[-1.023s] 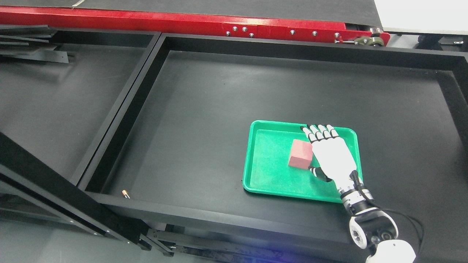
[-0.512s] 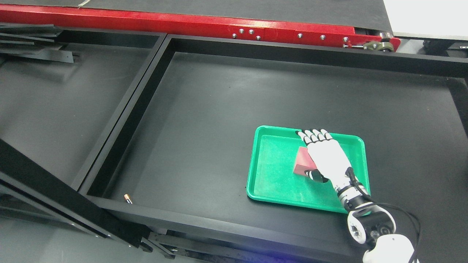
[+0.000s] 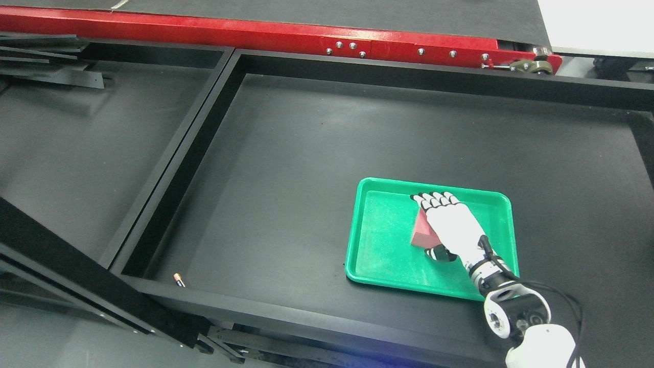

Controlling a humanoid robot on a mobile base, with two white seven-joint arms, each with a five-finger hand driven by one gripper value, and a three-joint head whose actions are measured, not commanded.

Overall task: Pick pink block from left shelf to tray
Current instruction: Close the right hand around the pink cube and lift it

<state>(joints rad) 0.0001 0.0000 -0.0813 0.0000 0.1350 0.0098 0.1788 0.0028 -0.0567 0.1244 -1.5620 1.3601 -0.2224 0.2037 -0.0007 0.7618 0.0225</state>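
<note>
Head view: right hand (image 3: 448, 225) lies over the green tray (image 3: 380, 250), arm entering from the lower right. Pink block (image 3: 421, 234) sits in the tray, roughly mid-tray, mostly covered by the palm; only its left side shows. Fingers (image 3: 431, 200) extend flat toward the tray's far rim, thumb (image 3: 440, 253) pressed in at the block's near corner. The hand is on the block, but whether it actually clamps it can't be told from this angle. Tray rests on the floor of a big black bin (image 3: 306, 143), right of centre, near the front wall. A small battery (image 3: 178, 279) lies in the bin's front-left corner, well apart from the tray. A second black bin (image 3: 76, 138) sits to the left. Red beam (image 3: 255, 31) runs along the back.
</note>
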